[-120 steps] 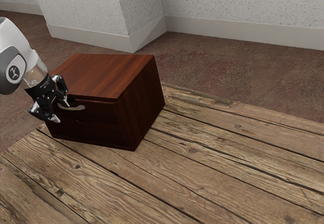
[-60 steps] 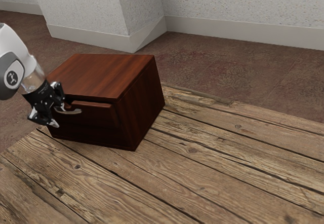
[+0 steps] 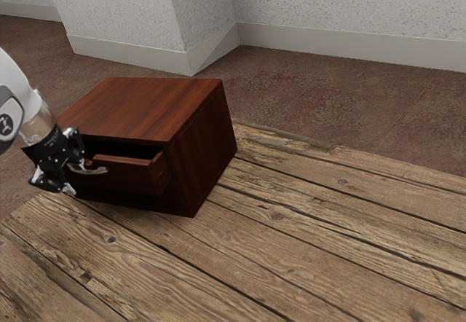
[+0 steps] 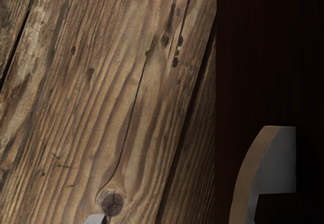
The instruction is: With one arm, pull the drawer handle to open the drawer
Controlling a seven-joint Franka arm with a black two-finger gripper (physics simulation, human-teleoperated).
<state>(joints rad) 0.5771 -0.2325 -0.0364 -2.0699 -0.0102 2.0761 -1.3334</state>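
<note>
Closest to me runs the weathered plank surface, its boards slanting across the lower part of the frame. In the wrist view the same grain and a dark knot lie beneath the hand.

At the far left edge, the arm's black end effector sits at the drawer handle, a pale metal bar that juts from the drawer front toward the frame's left. From where I stand it looks open, with one finger hooked at that bar and the other well clear, though the hand is so small and dark in that corner that I would not swear the hooked finger touches it. In the wrist view, one curved silver end of the handle shows against the dark wood of the front.

The drawer now stands plainly out of the cabinet, with a black gap open above its top edge. A second ago its front lay flush with the cabinet face, and half a second ago it had only begun to slide. The end effector has drawn back toward the lower left along with it, while the cabinet itself has stayed put at the surface's left end.

Beyond lies the reddish-brown floor, then a pale baseboard and a speckled wall corner at the upper left.
</note>
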